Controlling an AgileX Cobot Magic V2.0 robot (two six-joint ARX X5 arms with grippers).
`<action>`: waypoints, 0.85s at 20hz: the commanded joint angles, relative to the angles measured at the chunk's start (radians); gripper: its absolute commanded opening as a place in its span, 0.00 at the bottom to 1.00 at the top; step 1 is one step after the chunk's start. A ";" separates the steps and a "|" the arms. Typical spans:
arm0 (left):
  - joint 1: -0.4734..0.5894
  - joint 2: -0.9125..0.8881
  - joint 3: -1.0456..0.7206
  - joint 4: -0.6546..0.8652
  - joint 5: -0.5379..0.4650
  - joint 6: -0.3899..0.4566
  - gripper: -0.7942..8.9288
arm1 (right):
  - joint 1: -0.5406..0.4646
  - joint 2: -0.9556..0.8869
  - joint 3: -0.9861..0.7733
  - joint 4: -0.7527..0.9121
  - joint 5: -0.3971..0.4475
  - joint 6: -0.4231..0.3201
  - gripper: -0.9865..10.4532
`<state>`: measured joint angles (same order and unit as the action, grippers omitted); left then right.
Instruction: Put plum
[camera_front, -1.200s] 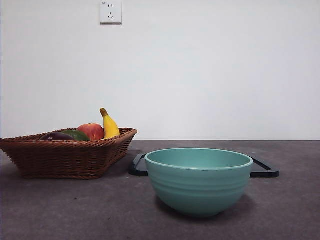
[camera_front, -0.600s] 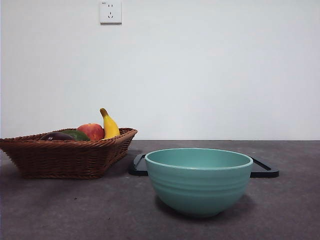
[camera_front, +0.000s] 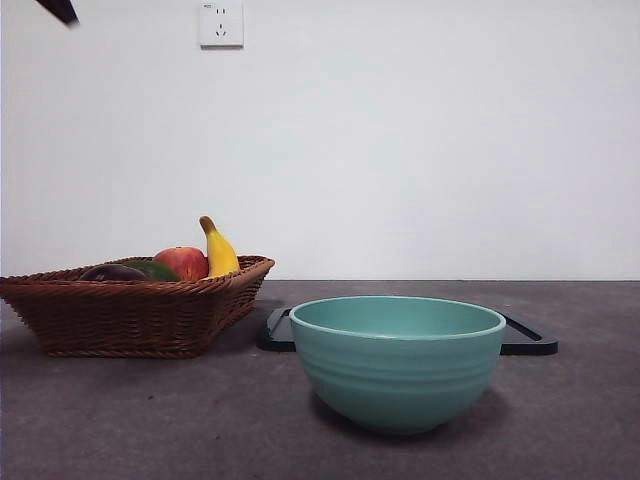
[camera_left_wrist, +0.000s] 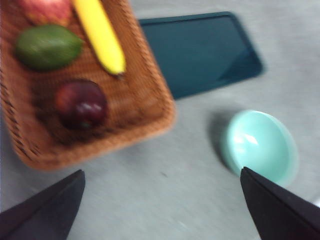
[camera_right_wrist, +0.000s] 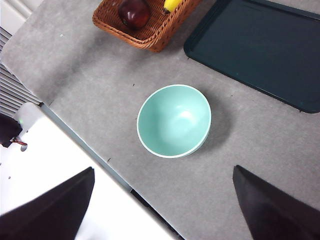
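The plum (camera_left_wrist: 81, 104) lies in the wicker basket (camera_left_wrist: 150, 122) with bare weave on most sides; the green fruit (camera_left_wrist: 47, 46) and banana (camera_left_wrist: 100, 34) sit close by, apart from it. From above nothing covers it. The left tool (camera_left_wrist: 160, 200), jaws spread wide, hangs high at the far left, on the basket's side.

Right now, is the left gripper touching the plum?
Apart. The left wrist view shows the left gripper open above the table, with bare basket weave and table between its jaws and the plum lying in the basket.
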<state>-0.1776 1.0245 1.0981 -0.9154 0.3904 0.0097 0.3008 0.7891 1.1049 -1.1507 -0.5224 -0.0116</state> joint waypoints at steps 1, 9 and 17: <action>-0.026 0.090 0.056 0.031 -0.068 0.032 0.59 | 0.005 0.013 0.022 0.013 -0.001 0.001 0.47; -0.095 0.440 0.216 0.055 -0.233 0.058 0.59 | 0.005 0.021 0.022 0.014 -0.001 0.001 0.47; -0.119 0.659 0.221 0.122 -0.355 0.058 0.58 | 0.005 0.021 0.022 0.014 -0.001 0.001 0.47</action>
<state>-0.2913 1.6718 1.2957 -0.7963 0.0353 0.0616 0.3008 0.8040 1.1049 -1.1439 -0.5220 -0.0116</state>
